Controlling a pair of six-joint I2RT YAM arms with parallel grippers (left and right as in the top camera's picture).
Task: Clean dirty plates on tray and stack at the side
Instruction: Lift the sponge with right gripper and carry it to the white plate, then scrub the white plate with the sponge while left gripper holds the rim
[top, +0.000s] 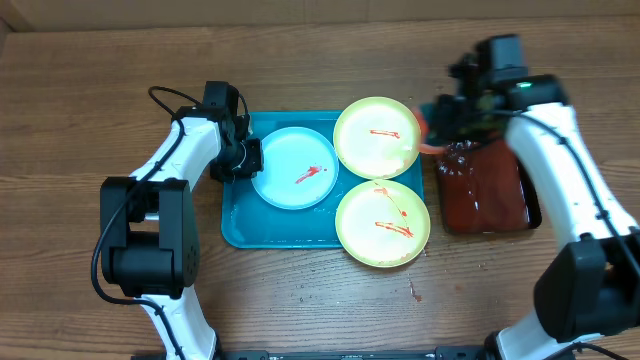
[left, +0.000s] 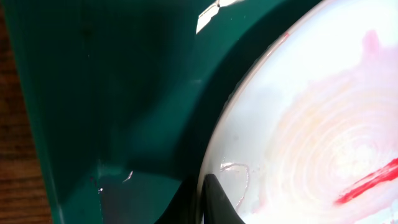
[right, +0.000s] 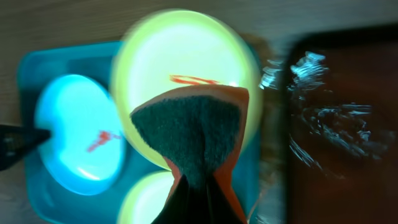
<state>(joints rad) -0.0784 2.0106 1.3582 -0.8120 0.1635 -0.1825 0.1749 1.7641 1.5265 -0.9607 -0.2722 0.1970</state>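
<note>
– Now, plate positions?
– Inside turquoise tray (top: 235, 225): mint-white plate (top: 295, 168); two yellow-green plates (top: 376, 137) (top: 383, 223) at its 3 o'clock rim.
– Hands?
– Both closed: left hand (top: 243, 158) pinches mint-white plate's 9 o'clock rim; right hand (right: 198, 196) clamps sponge (right: 189, 130).

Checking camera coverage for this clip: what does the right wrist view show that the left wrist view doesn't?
Only right wrist: the sponge held in the right fingers, two yellow-green plates, and the dark red tray. Only left wrist: faint pink smears on the mint-white plate, seen close. Both: that plate with its red streak, the turquoise tray, and the left fingers at the plate's rim.
</note>
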